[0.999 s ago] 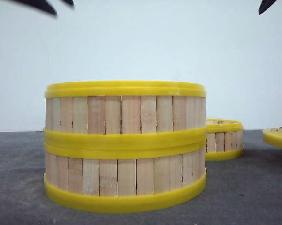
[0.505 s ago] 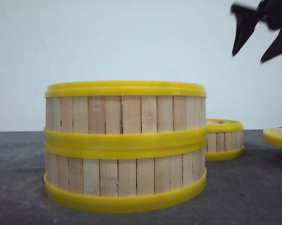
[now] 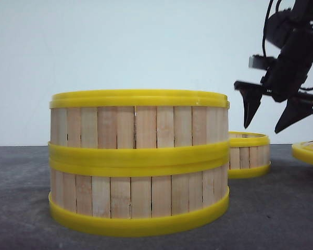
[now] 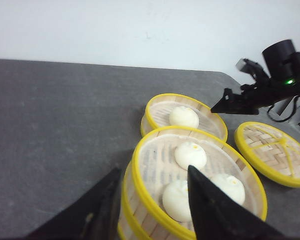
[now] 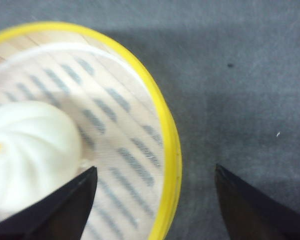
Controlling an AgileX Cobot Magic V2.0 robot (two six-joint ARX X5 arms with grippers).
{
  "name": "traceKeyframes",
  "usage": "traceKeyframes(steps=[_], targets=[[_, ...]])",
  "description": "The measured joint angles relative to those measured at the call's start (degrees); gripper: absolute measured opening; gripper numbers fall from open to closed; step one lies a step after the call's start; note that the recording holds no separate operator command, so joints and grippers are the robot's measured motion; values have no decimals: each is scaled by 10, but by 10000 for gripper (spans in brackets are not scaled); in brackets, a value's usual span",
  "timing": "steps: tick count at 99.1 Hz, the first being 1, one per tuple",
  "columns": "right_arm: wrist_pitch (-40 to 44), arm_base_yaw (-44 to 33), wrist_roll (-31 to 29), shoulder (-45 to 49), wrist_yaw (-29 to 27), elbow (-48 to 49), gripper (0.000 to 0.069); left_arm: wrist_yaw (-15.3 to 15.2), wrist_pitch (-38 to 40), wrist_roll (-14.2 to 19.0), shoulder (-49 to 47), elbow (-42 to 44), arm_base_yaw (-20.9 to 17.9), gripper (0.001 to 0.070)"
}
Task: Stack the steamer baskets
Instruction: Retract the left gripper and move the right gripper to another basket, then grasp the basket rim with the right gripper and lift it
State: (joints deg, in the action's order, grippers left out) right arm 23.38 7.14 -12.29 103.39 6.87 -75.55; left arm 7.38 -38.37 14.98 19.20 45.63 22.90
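Two steamer baskets stand stacked near the front, the upper steamer basket [image 3: 139,121] on the lower one [image 3: 139,197]. The upper basket [image 4: 154,200] holds three white buns [image 4: 190,154]. A third steamer basket [image 3: 248,154] [image 4: 199,107] sits alone behind them to the right with one bun [image 5: 30,147] inside. My right gripper [image 3: 263,128] [image 5: 155,166] hangs open just above it, one finger inside and one outside its rim [image 5: 173,155]. My left gripper [image 4: 153,170] is open above the stack's rim, touching nothing.
A flat woven lid with a yellow rim [image 4: 272,152] [image 3: 308,151] lies on the grey table [image 4: 60,130] to the right of the third basket. A white wall stands behind the table.
My right gripper has come down from the top right of the front view to just above the third basket. The left gripper's fingertips have left the top of the front view.
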Motion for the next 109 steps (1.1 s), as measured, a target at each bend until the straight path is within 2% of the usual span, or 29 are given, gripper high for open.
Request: traceKeyframes(steps=[14,34,57,71,85,109], targets=[[-12,5,-2,16,-25,0,449,0,-16,17,-3,0,0,241],[-18,7,-16,40,-26,0,358,0,-30,27,-3,0,0,241],[-31,7,-32,45,-40,0,163,0,-32,29,-4,0,0,241],[-30,6,-40,45,-41,0,76,0,-32,31,-4,0,0,241],[-28,7,-41,45,-42,0,38,0,-32,31,-4,0,0,241],[-29,6,-46,45,-43,0,36,0,-32,31,-4,0,0,241]])
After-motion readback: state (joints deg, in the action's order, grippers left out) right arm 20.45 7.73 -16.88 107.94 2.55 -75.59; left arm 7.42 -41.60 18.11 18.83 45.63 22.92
